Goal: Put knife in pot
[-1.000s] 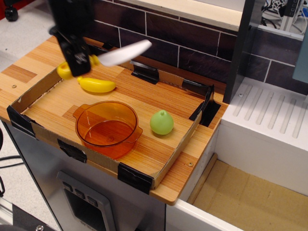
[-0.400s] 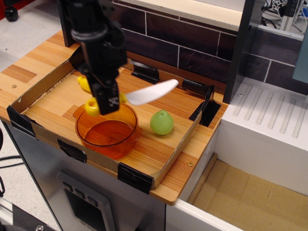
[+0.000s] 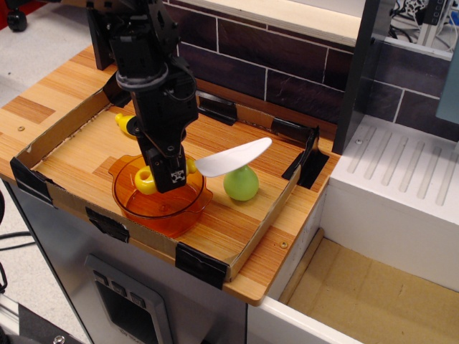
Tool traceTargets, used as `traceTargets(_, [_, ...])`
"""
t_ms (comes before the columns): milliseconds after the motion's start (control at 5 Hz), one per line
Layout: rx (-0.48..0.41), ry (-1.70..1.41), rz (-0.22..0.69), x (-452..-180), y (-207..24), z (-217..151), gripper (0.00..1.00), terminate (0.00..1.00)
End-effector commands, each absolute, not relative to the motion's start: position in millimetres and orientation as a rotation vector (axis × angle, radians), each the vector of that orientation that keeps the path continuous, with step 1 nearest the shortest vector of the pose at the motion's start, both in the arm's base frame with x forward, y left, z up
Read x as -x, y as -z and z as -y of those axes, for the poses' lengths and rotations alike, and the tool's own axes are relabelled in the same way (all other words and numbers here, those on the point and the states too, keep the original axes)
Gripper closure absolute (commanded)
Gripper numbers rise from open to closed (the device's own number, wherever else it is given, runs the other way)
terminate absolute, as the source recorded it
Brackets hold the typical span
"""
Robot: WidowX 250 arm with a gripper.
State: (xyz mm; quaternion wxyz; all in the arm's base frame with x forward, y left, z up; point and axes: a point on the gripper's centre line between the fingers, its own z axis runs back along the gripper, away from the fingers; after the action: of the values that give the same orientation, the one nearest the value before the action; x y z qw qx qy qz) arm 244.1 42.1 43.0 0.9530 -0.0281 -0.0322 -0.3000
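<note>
My black gripper is shut on the knife's yellow handle and holds it just over the orange translucent pot. The knife's white blade sticks out to the right, past the pot's rim and above the green pear-like fruit. The pot stands in the front left of the cardboard-edged tray. The gripper hides the middle of the pot and the middle of the handle.
A yellow toy banana lies behind the gripper at the tray's back left, mostly hidden. The tray has low cardboard walls with black tape corners. A dark brick wall rises behind, and a white sink unit lies to the right.
The gripper has carried the knife from the tray's back left, forward and down to the pot. The handle now hangs about level with the pot's rim.
</note>
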Motion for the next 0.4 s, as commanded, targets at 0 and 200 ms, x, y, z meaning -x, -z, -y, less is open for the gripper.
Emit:
traceTargets(0, [0.056,0.636,0.062,-249.7,-55.0,-56.2,0.00,0.00])
traceTargets(200, [0.066,0.630,0.074,-248.5,-61.6,-58.7,0.00,0.00])
